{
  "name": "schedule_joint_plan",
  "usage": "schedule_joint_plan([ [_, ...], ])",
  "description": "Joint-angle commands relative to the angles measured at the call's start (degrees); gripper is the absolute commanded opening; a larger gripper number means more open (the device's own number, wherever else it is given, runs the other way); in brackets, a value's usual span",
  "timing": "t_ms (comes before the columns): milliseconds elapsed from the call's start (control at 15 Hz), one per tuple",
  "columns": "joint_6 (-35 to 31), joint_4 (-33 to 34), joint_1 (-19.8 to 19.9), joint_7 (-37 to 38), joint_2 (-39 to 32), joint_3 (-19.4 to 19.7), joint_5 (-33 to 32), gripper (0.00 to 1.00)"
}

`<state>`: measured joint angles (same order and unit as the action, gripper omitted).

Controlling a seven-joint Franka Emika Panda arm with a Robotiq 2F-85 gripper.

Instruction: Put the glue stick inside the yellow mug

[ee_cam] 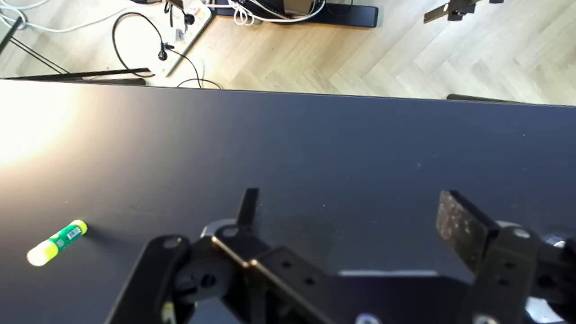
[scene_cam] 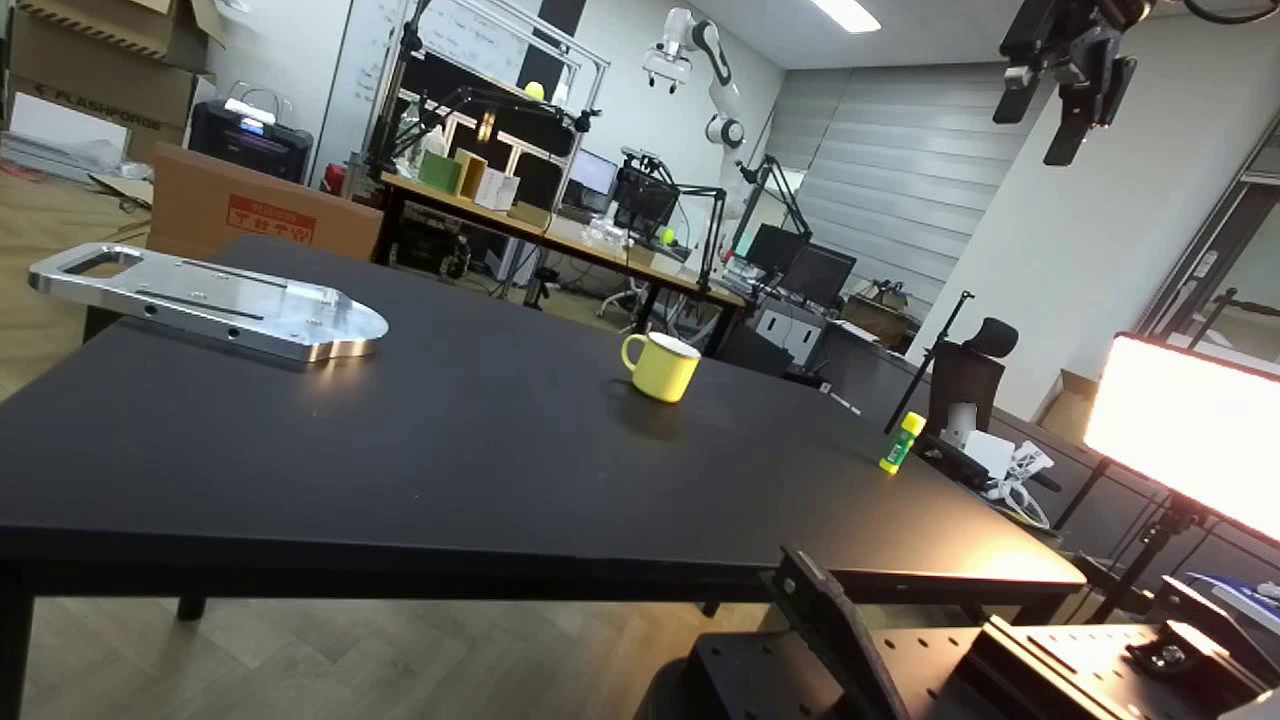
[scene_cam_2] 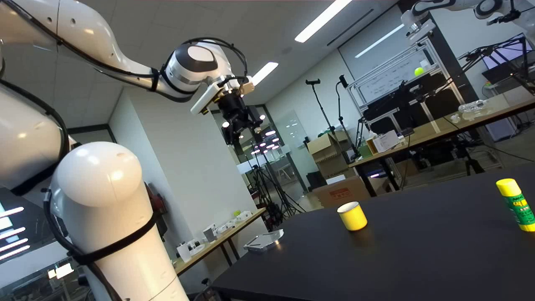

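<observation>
The glue stick stands upright on the black table, yellow-capped with a green label. It shows in both exterior views [scene_cam: 902,443] [scene_cam_2: 518,205] and at the left of the wrist view [ee_cam: 57,243]. The yellow mug sits upright on the table, apart from the glue stick, in both exterior views [scene_cam: 662,368] [scene_cam_2: 353,216]. Its handle shows in an exterior view; its inside bottom is hidden. The mug cannot be made out in the wrist view. My gripper [ee_cam: 351,192] is open with nothing between its fingers. It hangs high above the table in both exterior views [scene_cam: 1040,130] [scene_cam_2: 242,133].
A silver metal plate with a handle slot [scene_cam: 210,300] lies at the table's far end, also in an exterior view [scene_cam_2: 265,241]. The black table [scene_cam: 450,450] has an edge near the glue stick. A bright lamp panel [scene_cam: 1190,430] stands beyond that edge.
</observation>
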<state>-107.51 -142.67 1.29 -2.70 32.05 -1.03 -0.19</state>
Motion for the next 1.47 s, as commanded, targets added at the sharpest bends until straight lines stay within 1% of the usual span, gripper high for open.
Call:
schedule_joint_plan([
  [0, 0.1, 0.1, -0.6, 0.3, 0.0, 0.5, -0.3, 1.0],
  [333, 0.1, 0.1, -0.6, 0.3, 0.0, 0.5, -0.3, 1.0],
  [400, -1.2, -0.3, -0.7, -1.8, 0.6, 1.2, -0.8, 1.0],
  [533, -5.0, 0.2, 0.4, -4.1, -0.2, 4.1, 0.2, 1.0],
  [733, -9.8, 2.2, 3.6, -6.0, -3.7, 9.8, 0.8, 1.0],
  [933, -15.0, 5.1, 6.9, -9.2, -9.4, 15.5, 0.9, 1.0],
  [1067, -18.1, 7.9, 8.8, -10.6, -14.0, 18.6, 1.7, 1.0],
  [1200, -19.9, 11.7, 10.5, -10.8, -18.7, 20.7, 2.3, 1.0],
  [1333, -17.9, 14.7, 12.1, -9.3, -20.9, 21.3, 2.7, 1.0],
  [1400, -20.0, 10.0, 12.0, -11.0, -17.5, 20.4, 1.9, 1.0],
])
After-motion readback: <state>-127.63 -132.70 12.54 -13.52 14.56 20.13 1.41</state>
